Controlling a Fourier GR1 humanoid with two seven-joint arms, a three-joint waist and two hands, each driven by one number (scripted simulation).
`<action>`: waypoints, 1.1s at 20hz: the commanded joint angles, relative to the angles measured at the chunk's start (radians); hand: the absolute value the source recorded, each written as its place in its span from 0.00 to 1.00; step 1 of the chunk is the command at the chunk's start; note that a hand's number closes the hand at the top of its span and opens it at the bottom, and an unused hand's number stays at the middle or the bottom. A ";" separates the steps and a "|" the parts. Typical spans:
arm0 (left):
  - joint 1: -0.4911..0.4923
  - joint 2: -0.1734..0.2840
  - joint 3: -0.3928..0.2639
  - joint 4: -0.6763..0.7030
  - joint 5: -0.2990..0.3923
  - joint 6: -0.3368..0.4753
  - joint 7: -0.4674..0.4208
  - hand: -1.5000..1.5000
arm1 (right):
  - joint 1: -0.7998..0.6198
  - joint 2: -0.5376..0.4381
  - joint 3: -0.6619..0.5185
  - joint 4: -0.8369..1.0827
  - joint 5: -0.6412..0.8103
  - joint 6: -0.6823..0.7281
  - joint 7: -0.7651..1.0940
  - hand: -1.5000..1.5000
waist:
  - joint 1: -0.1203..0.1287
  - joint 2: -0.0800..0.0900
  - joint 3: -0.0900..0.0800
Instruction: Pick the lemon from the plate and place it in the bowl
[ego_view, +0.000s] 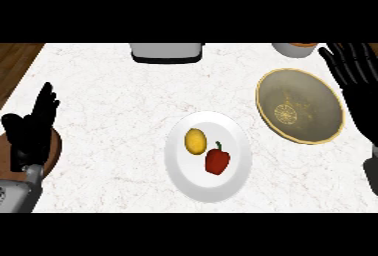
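A yellow lemon (195, 141) lies on the left half of a white plate (209, 185) at the counter's middle. Beside it on the same plate sits a red bell pepper (217, 161). To the upper right stands an olive-brown bowl (317, 90) with a gold rim and a pale round pattern inside. My right hand (357, 75) is open at the right edge, fingers straight and pointing up, just right of the bowl. At the left edge my left hand (31, 131) rests open, fingers up, well away from the plate.
A grey appliance (167, 52) stands at the counter's far edge. A white cup with orange contents (295, 48) sits at the back right. Brown wood (16, 60) shows past the counter's left edge. White marble counter (111, 100) spreads between the plate and my left hand.
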 joint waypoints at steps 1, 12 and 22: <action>0.011 -0.015 0.028 -0.068 0.026 -0.038 -0.023 0.50 | -0.011 0.064 0.020 0.019 0.043 -0.081 0.055 0.00 | 0.004 0.032 -0.003; 0.000 -0.144 0.016 -0.139 0.237 -0.241 -0.157 0.50 | 0.083 0.290 0.221 0.364 0.517 -0.768 0.348 0.00 | 0.033 0.039 -0.010; -0.033 -0.107 0.063 -0.091 0.269 -0.328 -0.157 0.50 | -0.331 0.198 0.387 0.596 0.734 -0.415 0.903 0.00 | 0.031 0.038 -0.008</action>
